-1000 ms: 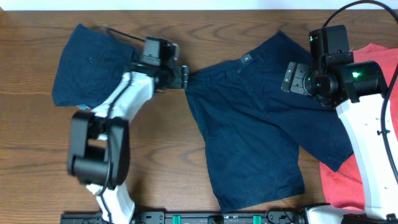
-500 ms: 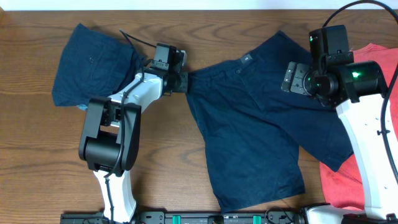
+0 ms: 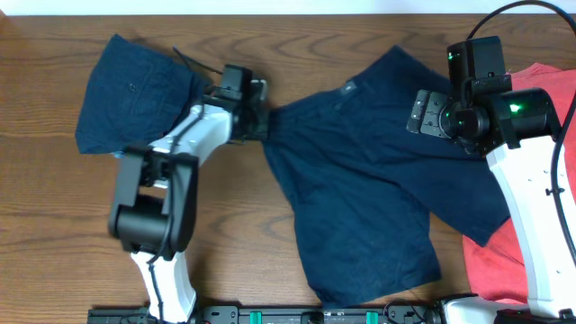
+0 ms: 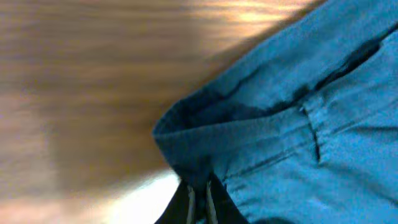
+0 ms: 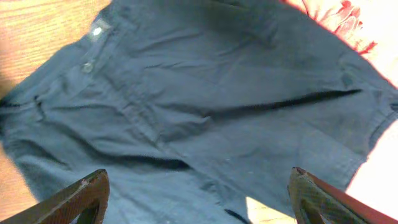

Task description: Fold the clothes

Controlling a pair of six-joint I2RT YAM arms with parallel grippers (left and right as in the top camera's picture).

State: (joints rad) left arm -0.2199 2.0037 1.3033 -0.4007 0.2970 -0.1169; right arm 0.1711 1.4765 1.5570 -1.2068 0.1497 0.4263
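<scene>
A pair of dark navy shorts (image 3: 369,198) lies spread across the middle of the table, waistband toward the upper left and a small label (image 3: 353,87) on it. My left gripper (image 3: 264,117) is shut on the waistband's left corner. In the left wrist view its fingertips (image 4: 199,198) pinch a fold of the blue cloth (image 4: 323,124). My right gripper (image 3: 430,115) hovers open over the shorts' right part. The right wrist view shows the cloth (image 5: 217,106) below, with both fingers wide apart and nothing between them (image 5: 199,205). A second navy pair (image 3: 135,94) lies at the far left.
A red garment (image 3: 490,270) lies at the right edge, partly under the right arm, and also shows as red cloth (image 5: 329,15) in the right wrist view. The left arm's base stands at the front left. Bare wooden table (image 3: 54,225) lies around the shorts.
The left gripper has closed on the waistband corner. That corner and the left side of the shorts have been drawn slightly to the left. The right arm has stayed still.
</scene>
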